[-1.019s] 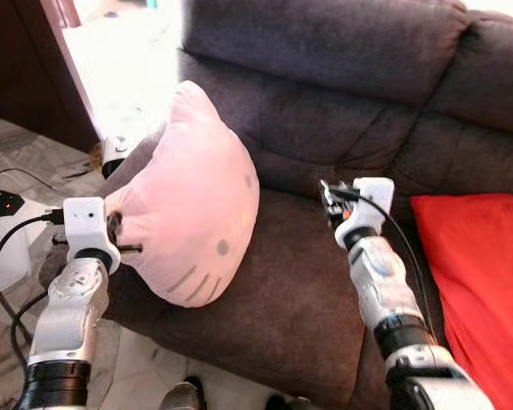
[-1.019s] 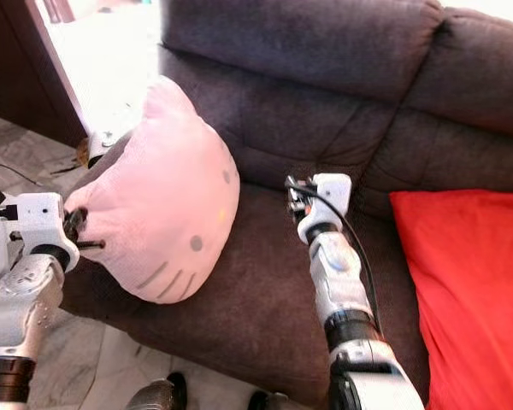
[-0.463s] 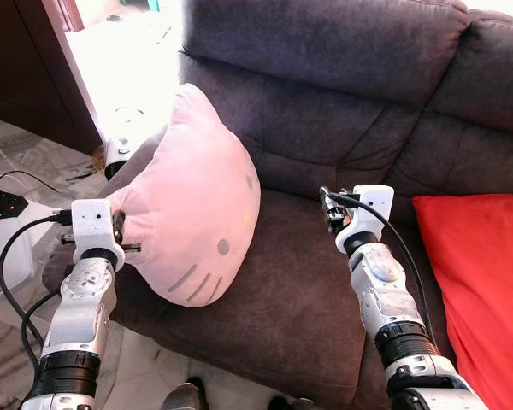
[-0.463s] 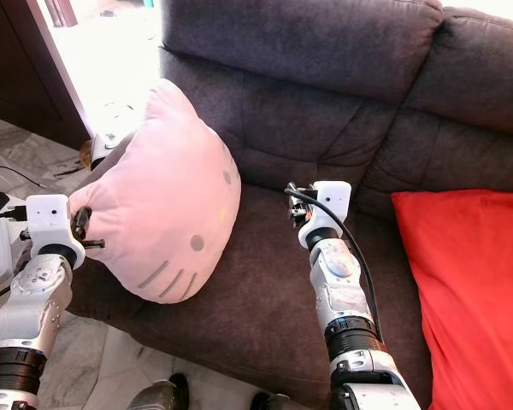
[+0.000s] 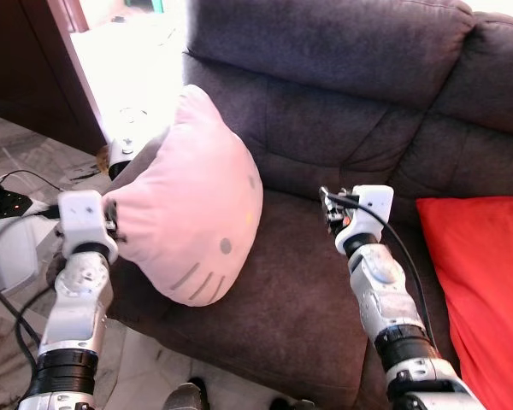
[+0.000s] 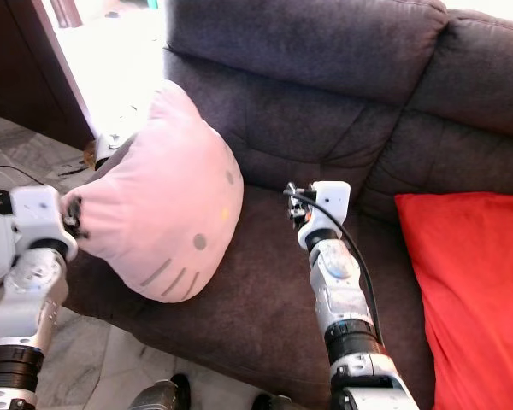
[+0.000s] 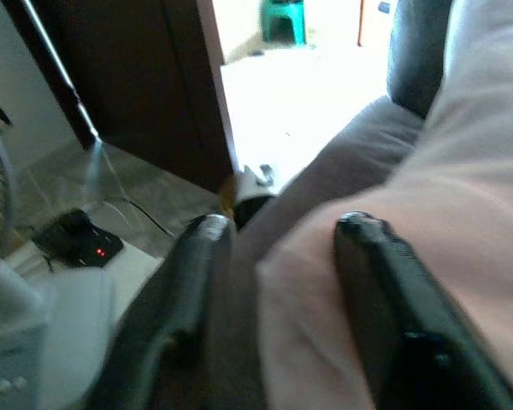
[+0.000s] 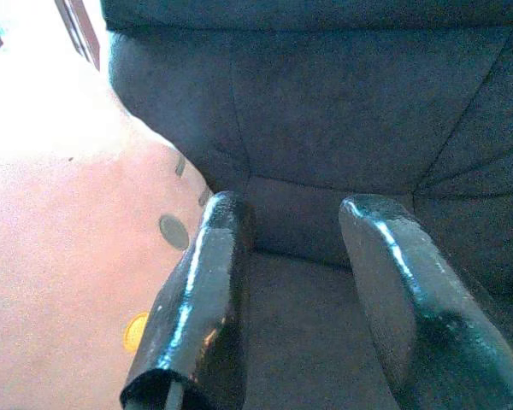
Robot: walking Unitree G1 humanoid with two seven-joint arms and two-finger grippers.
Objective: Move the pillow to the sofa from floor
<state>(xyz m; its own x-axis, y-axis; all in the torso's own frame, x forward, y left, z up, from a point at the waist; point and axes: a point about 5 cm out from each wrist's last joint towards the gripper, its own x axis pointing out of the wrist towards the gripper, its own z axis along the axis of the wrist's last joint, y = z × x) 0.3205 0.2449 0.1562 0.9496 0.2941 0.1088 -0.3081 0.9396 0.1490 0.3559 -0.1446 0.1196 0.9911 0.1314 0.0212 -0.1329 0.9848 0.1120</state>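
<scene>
At the sofa's (image 5: 325,162) left end, head views: a soft, rounded pink plush pillow (image 5: 192,209) with a stitched cat face leans on the dark, coarse-weave seat and armrest. A smooth red cushion (image 5: 483,282) lies at the right edge. Left wrist view: left gripper (image 7: 278,231) fingers spread, one against the pillow's edge. Right wrist view: right gripper (image 8: 295,213) fingers spread wide, holding nothing, above the seat.

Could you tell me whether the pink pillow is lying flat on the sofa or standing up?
Standing up: the pink pillow sits on its lower edge on the sofa seat, leaning toward the armrest, with the left claw at its side.
</scene>
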